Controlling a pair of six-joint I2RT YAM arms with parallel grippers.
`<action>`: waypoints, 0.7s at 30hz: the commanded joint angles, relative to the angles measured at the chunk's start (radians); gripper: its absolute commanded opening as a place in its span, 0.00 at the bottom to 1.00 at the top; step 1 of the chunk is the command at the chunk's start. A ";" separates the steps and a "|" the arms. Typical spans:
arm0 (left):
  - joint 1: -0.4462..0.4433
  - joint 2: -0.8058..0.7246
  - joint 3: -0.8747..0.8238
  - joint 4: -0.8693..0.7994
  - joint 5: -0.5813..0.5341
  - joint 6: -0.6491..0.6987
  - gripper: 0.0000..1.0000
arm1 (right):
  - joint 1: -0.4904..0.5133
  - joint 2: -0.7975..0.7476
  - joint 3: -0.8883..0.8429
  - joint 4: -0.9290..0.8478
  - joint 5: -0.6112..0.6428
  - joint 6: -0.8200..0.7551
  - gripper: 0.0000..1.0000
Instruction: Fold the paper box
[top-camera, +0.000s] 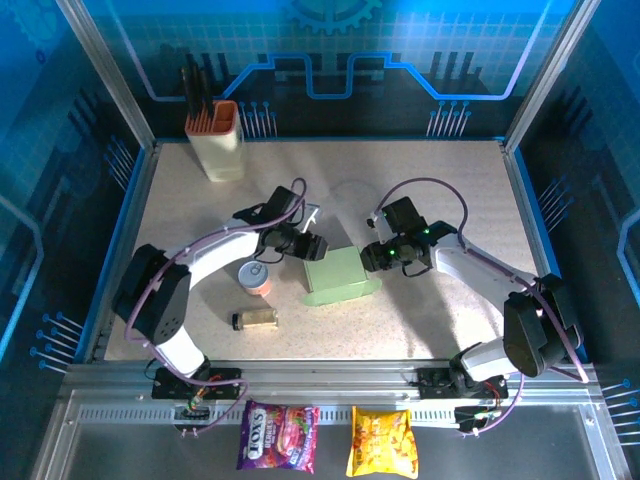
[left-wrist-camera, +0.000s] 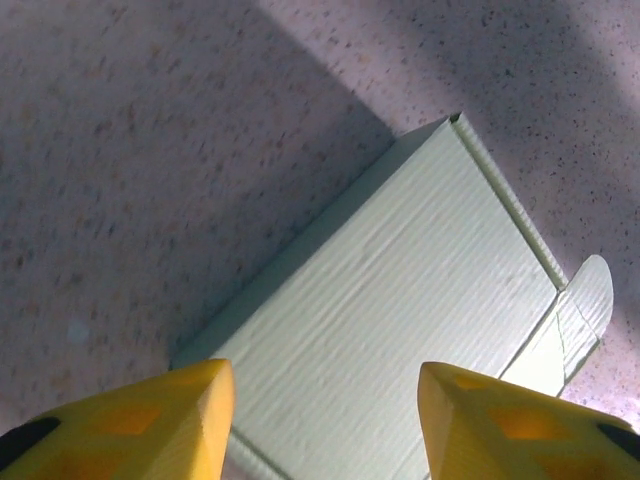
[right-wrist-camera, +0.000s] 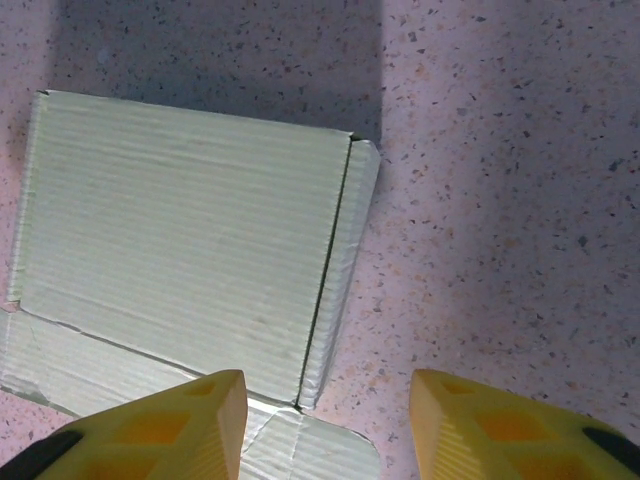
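Nearest, a purple sweet packet (top-camera: 278, 436) and a yellow snack packet (top-camera: 381, 441) lie on the grey surface in front of the metal rail. Both arms rise from the near edge and bend inward over the speckled table (top-camera: 450, 170). A small bottle (top-camera: 256, 319) lies near the left arm, with a small can (top-camera: 256, 277) just beyond it. The paper box (top-camera: 340, 275), pale green and shallow, lies flat mid-table, a rounded tab jutting from one corner. The left gripper (top-camera: 312, 245) hangs over its far left corner, jaws apart and empty. The right gripper (top-camera: 375, 255) hangs at the box's right edge, jaws also apart, holding nothing. A cream knife holder (top-camera: 218, 140) stands far left.
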 joint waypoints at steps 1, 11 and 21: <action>0.002 0.077 0.088 -0.112 0.057 0.158 0.51 | -0.010 -0.026 0.033 -0.033 0.004 -0.031 0.48; 0.007 0.229 0.235 -0.189 0.056 0.253 0.43 | -0.011 -0.030 0.048 -0.041 0.001 -0.038 0.48; 0.017 0.277 0.252 -0.185 0.058 0.266 0.32 | -0.010 -0.045 0.053 -0.050 0.005 -0.044 0.48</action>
